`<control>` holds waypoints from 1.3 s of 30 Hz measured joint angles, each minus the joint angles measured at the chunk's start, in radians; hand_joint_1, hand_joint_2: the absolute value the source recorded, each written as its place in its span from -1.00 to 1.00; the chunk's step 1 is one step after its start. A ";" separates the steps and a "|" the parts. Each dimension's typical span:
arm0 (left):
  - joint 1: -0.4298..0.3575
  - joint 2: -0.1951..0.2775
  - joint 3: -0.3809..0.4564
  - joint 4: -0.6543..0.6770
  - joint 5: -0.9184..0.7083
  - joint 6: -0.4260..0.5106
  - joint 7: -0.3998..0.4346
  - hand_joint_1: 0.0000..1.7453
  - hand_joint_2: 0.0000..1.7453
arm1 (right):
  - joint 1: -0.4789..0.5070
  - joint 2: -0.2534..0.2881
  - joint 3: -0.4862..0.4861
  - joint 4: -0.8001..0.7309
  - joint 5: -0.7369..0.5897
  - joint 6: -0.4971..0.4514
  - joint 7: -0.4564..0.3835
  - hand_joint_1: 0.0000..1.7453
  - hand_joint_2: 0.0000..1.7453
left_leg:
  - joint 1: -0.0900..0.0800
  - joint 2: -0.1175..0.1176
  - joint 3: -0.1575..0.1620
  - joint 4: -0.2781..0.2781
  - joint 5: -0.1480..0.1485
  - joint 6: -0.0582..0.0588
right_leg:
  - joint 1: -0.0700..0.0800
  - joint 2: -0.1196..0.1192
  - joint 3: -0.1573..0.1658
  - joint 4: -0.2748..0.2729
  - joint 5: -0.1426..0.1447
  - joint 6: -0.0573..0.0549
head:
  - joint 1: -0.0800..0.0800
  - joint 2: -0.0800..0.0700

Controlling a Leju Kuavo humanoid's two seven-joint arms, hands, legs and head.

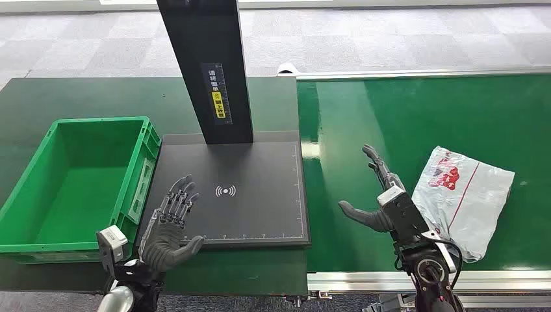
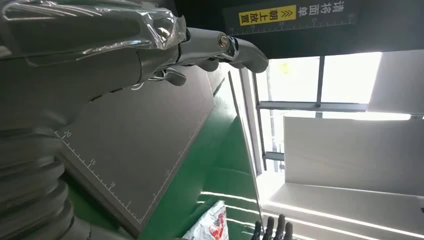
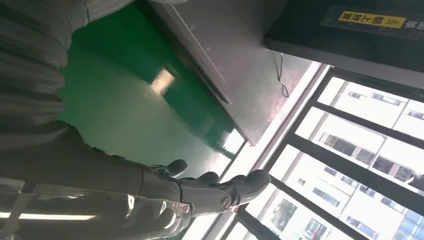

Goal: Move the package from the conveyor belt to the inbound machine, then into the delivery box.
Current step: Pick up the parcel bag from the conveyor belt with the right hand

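I saw both hands, left (image 1: 170, 227) and right (image 1: 383, 201), open; the right one partly hid the package (image 1: 464, 195).

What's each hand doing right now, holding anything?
Left hand: open, fingers spread, holding nothing, over the black scanner plate.
Right hand: open, holding nothing, beside the package on the belt.

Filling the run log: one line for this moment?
package: on conveyor belt, ungrasped | right robot hand: open beside it | left robot hand: open over inbound machine
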 joint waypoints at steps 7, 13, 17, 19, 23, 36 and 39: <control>-0.013 -0.002 0.012 0.000 0.009 -0.002 0.013 -1.00 1.00 | -0.048 -0.013 0.007 0.043 0.177 -0.144 0.032 -1.00 1.00 | 0.000 0.000 0.000 0.000 0.000 0.000 | 0.000 0.000 0.000 0.000 0.000 0.000 | 0.000 0.000; -0.013 -0.001 0.024 -0.004 0.009 -0.002 0.014 -1.00 1.00 | -0.075 -0.043 -0.006 0.099 0.248 -0.201 0.035 -1.00 1.00 | 0.000 0.000 0.000 0.000 0.000 0.000 | 0.000 0.000 0.000 0.000 0.000 0.000 | 0.000 0.000; -0.012 -0.001 0.024 -0.006 0.009 -0.003 0.014 -1.00 1.00 | -0.081 -0.048 -0.008 0.118 0.263 -0.213 0.040 -1.00 1.00 | 0.000 0.000 0.000 0.000 0.000 0.000 | 0.000 0.000 0.000 0.000 0.000 0.000 | 0.000 0.000; -0.011 -0.001 0.025 -0.008 0.010 -0.003 0.014 -1.00 1.00 | -0.085 -0.054 -0.013 0.131 0.304 -0.251 0.062 -1.00 1.00 | 0.000 -0.001 0.000 0.000 0.000 0.000 | 0.000 0.000 0.000 0.000 0.000 0.000 | 0.000 0.000; -0.001 0.001 0.027 -0.020 0.011 -0.003 0.014 -1.00 1.00 | -0.110 -0.085 -0.053 0.208 0.391 -0.329 0.101 -1.00 1.00 | 0.000 -0.001 -0.001 0.000 0.000 0.000 | 0.000 0.000 0.000 0.000 0.000 0.000 | 0.000 0.000; 0.004 0.006 0.038 -0.041 0.010 -0.021 0.036 -1.00 1.00 | -0.195 -0.174 -0.208 0.555 0.899 -0.315 0.423 -1.00 1.00 | -0.001 -0.001 -0.001 0.000 0.000 0.000 | -0.001 0.000 0.000 0.000 0.000 0.001 | 0.000 0.000; 0.003 0.006 0.039 -0.041 0.009 -0.019 0.040 -1.00 1.00 | -0.220 -0.177 -0.208 0.634 0.955 -0.280 0.463 -1.00 1.00 | -0.001 -0.001 -0.001 0.000 0.000 0.000 | -0.001 0.000 0.000 0.000 0.000 0.001 | 0.000 0.000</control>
